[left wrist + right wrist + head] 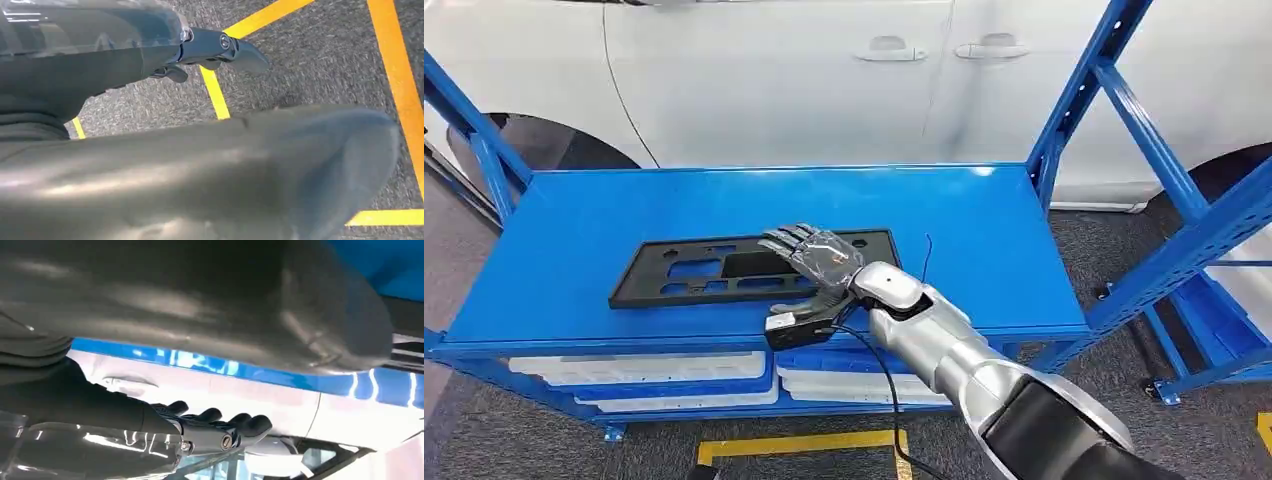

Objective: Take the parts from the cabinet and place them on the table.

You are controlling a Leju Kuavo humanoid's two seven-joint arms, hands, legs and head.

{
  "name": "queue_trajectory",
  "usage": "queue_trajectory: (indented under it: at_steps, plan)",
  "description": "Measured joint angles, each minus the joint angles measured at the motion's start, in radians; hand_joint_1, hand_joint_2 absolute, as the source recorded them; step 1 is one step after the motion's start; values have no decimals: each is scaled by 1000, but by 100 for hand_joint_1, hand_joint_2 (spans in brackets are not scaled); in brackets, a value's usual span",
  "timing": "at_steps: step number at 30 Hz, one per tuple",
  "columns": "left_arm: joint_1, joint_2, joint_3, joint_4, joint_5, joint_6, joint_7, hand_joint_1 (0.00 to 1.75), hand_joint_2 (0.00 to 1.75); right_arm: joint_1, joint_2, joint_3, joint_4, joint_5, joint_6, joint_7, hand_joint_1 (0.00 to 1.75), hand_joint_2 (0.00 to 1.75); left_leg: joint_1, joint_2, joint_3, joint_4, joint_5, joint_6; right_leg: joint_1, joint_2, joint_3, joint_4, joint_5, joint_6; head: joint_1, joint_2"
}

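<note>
The left hand [220, 50] hangs down by the robot's side over grey carpet crossed with yellow floor tape [400, 80]; its dark fingers lie out fairly straight with nothing in them, so I'd call it apart and idle. At rest on the blue shelf top [574, 240], the part itself, a flat black plastic panel [694, 272] with rectangular cut-outs, lies flat on that surface, nearer the front edge than the back. The right hand [812, 262] sits at the panel's right-hand end, fingers stretched out together over the top of it, thumb down by the front edge. Whether the thumb is actually under the panel and pinching it I cannot tell from here; the right wrist view shows extended fingers [240, 424] but not the contact. Below, white trays [644, 372] sit in the lower shelf, and a white car [824, 70] stands behind the rack.

To my eye this is the pick-up step: the hand is settling on the panel's end. Next it needs to clamp firmly, then lift level, since the long panel will tend to droop or swing from one end.
</note>
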Motion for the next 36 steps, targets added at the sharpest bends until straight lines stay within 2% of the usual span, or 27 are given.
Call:
queue_trajectory:
  at_steps: [1,2,4,5,6,7,9,10,11,14,15,16,17,19,20,21,22,24,25,26,28,30,31,33,34,35,36]
  plan:
    - [-1,0,0,0,0,0,0,0,0,-1,0,0,-1,0,0,0,0,175,0,0,4,-2,-2,4,-3,-3,-10,27,-15,5,0,0]
    - [-2,0,0,0,0,0,0,0,0,-2,0,0,-1,0,1,0,0,175,0,1,6,-2,-5,8,-3,-4,-44,93,-47,9,0,0]
    - [-2,0,0,0,0,0,0,0,0,6,-2,2,0,0,2,4,0,175,-2,2,9,-2,-8,13,-7,-4,-143,267,-112,15,0,0]
    - [-1,0,0,0,0,0,-1,0,0,12,-4,3,1,0,2,7,0,175,-3,2,10,-2,-10,13,-8,-4,-180,321,-119,16,0,0]
    - [0,0,0,0,0,0,-3,0,0,16,-5,6,2,1,1,14,0,175,-3,1,13,-1,-13,14,-10,-4,-195,325,-100,16,0,0]
    - [0,0,0,0,0,1,-5,0,0,18,-6,8,3,2,1,16,0,175,-3,0,16,-1,-16,12,-11,-4,-184,284,-61,15,0,0]
    - [-1,0,0,0,3,1,-9,0,0,16,-6,14,3,4,0,22,0,175,-3,-1,29,0,-25,7,-10,-5,-108,98,51,7,0,0]
    - [-1,0,0,0,5,1,-9,0,0,15,-6,18,4,7,0,25,0,175,-3,-1,33,-1,-30,4,-9,-6,-78,19,77,1,0,0]
    - [-3,-1,0,0,6,0,-9,0,0,14,-6,21,6,11,-1,28,0,175,-9,-2,32,4,-34,-3,-1,-6,-67,4,65,-1,0,0]
    - [-2,-2,0,0,6,-2,-10,0,0,15,-8,38,14,34,-8,45,0,175,-5,1,37,-5,-38,-17,3,0,-68,5,61,-13,0,0]
    - [-3,-2,0,0,6,-2,-10,0,0,15,-7,44,16,43,-9,53,0,175,-8,1,39,-3,-43,-24,-7,0,-59,-6,65,-21,0,0]
    - [-3,-1,0,0,6,-3,-10,0,0,14,-7,52,19,52,-9,60,0,175,-4,1,34,18,-56,-27,-7,-1,-52,-12,65,-25,0,0]
    - [-3,-2,0,0,6,-3,-10,0,0,12,-7,59,22,59,-9,69,0,175,-4,1,11,68,-86,-29,-7,-3,-49,-12,62,-33,0,0]
    - [-2,-2,0,0,6,-5,-10,0,0,12,-6,74,31,75,-9,92,0,175,-2,1,-73,235,-160,-36,-4,-4,-46,-12,58,-39,0,0]
    - [0,-2,0,0,6,-5,-10,0,0,13,-6,82,38,85,-9,105,0,175,-2,1,-113,305,-180,-39,-2,-3,-46,-11,57,-40,0,0]
    - [1,-2,0,0,6,-5,-10,0,0,13,-5,89,44,97,-9,128,0,175,-2,1,-130,327,-173,-39,-2,-3,-45,-10,56,-41,0,0]
    - [1,-2,0,0,6,-5,-10,0,0,10,-5,94,48,106,-10,152,0,175,-2,1,-120,294,-140,-39,-1,-2,-42,-10,54,-40,0,0]
    - [0,0,0,0,5,-5,-10,0,0,-6,-3,101,58,126,5,191,0,175,-2,2,-40,123,-42,-33,-2,1,-32,-6,46,-36,0,0]
    - [-1,0,0,0,3,-5,-10,0,0,-16,-3,105,65,137,15,214,0,175,-2,2,3,33,-4,-30,-1,1,-28,-4,41,-31,0,0]
    - [-2,0,0,0,1,-6,-10,0,0,-27,-3,109,76,152,23,238,0,175,-7,1,20,5,-22,-26,6,3,-31,2,37,-25,0,0]
    - [-1,0,0,0,-1,-6,-11,0,0,-45,-3,118,91,176,30,274,0,175,-7,0,16,5,-19,-15,4,3,-33,1,38,-20,0,0]
    - [-1,0,0,0,-3,-8,-11,0,0,-60,-4,119,104,183,35,291,0,175,-7,0,19,-2,-15,-1,4,3,-31,-1,38,-8,0,0]
    - [-2,-2,0,0,-4,-9,-11,0,0,-67,-6,119,109,183,41,294,166,175,-3,3,21,-7,-10,5,-1,2,-35,14,27,-2,0,0]
    - [-4,-2,0,0,-5,-10,-11,0,0,-77,-9,119,123,187,59,293,175,175,-4,3,20,-8,-10,12,-3,-1,-86,122,-42,8,0,0]
    - [-3,-2,0,0,-6,-10,-10,0,0,-77,-11,119,130,188,68,287,175,175,-4,3,19,-8,-10,12,-6,-1,-130,214,-83,12,0,0]
    - [-2,-2,0,0,-5,-10,-9,0,0,-76,-12,119,136,189,73,282,175,175,-4,4,18,-7,-10,12,-8,-1,-170,292,-110,15,0,0]
    - [-2,-2,0,0,-5,-10,-8,0,0,-76,-13,119,140,189,76,278,175,175,-4,3,18,-6,-10,12,-10,-1,-192,330,-112,17,0,0]
